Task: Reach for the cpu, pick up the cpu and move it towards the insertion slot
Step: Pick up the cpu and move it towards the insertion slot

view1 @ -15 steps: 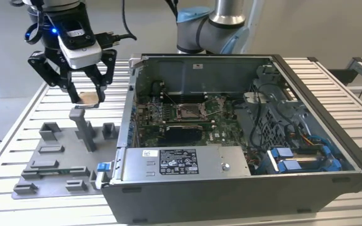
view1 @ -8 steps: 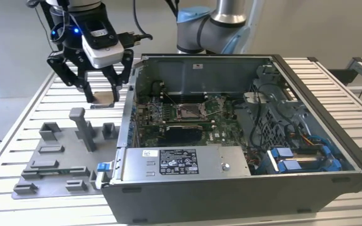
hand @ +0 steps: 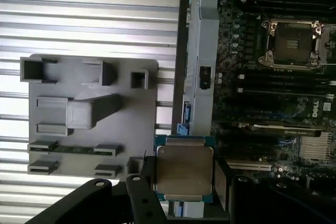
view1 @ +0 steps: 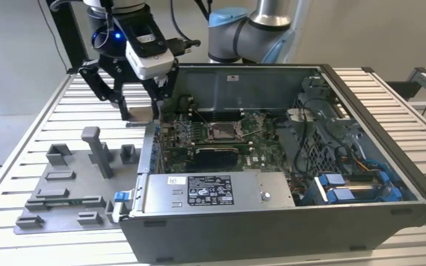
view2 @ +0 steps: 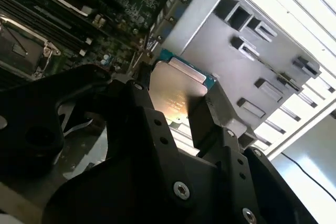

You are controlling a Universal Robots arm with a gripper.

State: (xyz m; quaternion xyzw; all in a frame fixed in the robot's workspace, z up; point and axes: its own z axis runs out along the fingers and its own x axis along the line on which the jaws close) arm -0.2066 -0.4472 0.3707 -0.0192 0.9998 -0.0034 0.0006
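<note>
Both wrist views show the gripper [hand: 184,179] closed on the cpu [hand: 184,172], a finger [hand: 145,182] pressed to each opposite edge so the flat chip stays level, its metal lid facing the cameras. Beyond the fingers lies the grey fixture [hand: 89,114] on one side; farther off, across the case wall [hand: 202,66], the slot [hand: 292,44] sits open on the board, well apart from the chip.

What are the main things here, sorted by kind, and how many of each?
Robot hand: 1
Chip held in the hand: 1
Chip socket on the green board: 1
Open computer case: 1
Grey plastic tray with blocks: 1
Total: 5
</note>
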